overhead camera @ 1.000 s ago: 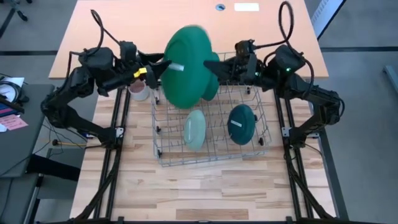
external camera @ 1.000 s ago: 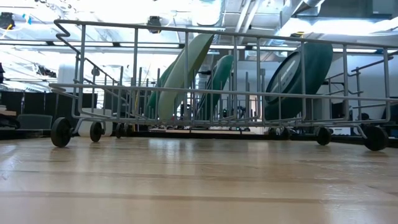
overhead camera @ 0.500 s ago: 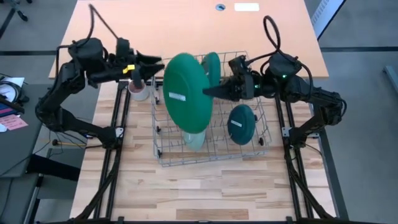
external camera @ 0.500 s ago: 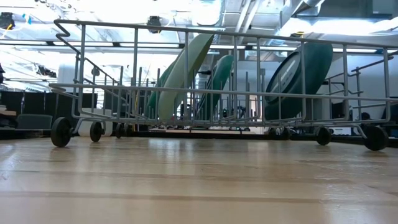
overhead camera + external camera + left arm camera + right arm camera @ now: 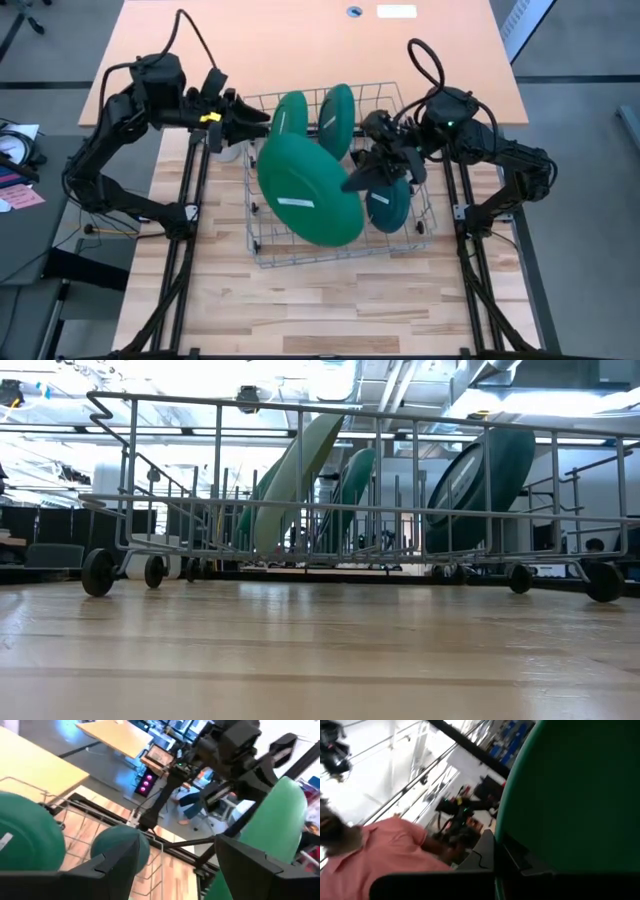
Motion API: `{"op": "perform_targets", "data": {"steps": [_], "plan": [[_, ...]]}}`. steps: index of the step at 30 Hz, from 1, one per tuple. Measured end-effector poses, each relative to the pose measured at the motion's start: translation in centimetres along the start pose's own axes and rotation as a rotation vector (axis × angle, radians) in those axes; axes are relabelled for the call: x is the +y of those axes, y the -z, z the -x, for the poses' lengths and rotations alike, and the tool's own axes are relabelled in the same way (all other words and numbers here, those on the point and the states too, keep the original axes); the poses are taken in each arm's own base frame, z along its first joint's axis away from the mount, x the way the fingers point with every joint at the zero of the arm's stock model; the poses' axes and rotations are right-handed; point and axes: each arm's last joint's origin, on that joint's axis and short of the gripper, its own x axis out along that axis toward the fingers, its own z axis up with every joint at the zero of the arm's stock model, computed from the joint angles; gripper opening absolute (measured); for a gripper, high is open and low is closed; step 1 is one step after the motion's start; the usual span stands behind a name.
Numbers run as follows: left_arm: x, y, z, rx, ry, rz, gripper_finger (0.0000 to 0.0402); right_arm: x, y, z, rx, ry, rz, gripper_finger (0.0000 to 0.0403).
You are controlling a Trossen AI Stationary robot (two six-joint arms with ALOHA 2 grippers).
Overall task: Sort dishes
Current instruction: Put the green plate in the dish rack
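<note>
1. Nearest the desk's (image 5: 300, 300) front edge, the wire rack (image 5: 262, 252) stood on the pale planks, with bare wood between its front rail and that edge.
2. The large green plate (image 5: 308, 192) hung tilted over the rack's front half, pinched at its right rim by the right gripper (image 5: 358, 181), whose fingers were closed on that rim. It looked stiff, glossy and breakable, probably slippery and fairly heavy for an edge pinch, so a firm hold on the rim seemed the only hold.
3. The small teal plate (image 5: 388, 203) stood in the rack's right side, just beside that gripper; room there was tight.
4. Two more green plates (image 5: 336, 117) stood upright in the rack's back half, leaving free slots mostly under the held plate.
5. The left gripper (image 5: 250, 120) waited at the rack's back-left corner, fingers spread and empty, near the rear plates.
</note>
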Motion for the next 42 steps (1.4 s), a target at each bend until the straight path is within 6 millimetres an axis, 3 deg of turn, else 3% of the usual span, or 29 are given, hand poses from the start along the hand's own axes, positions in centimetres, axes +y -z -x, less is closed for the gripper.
{"op": "perform_targets", "data": {"steps": [8, 24, 31, 42], "plan": [[-0.2, 0.1, -0.6, 0.130, 0.296, 0.000, 0.0251, -0.3, -0.2, 0.2, 0.007, 0.007, 0.036, 0.0006], [0.9, 1.0, -4.6, 0.308, 0.494, 0.064, 0.0246, -0.8, -0.1, 0.4, 0.059, 0.022, 0.051, 0.0006], [1.0, 1.5, -6.6, 0.358, 0.576, 0.040, 0.0197, -0.8, -0.1, 0.5, 0.081, 0.009, 0.056, 0.0006], [0.6, 0.9, -6.3, 0.300, 0.666, -0.063, 0.0111, -1.4, -0.3, 1.0, 0.103, 0.036, 0.045, 0.0006]]}}
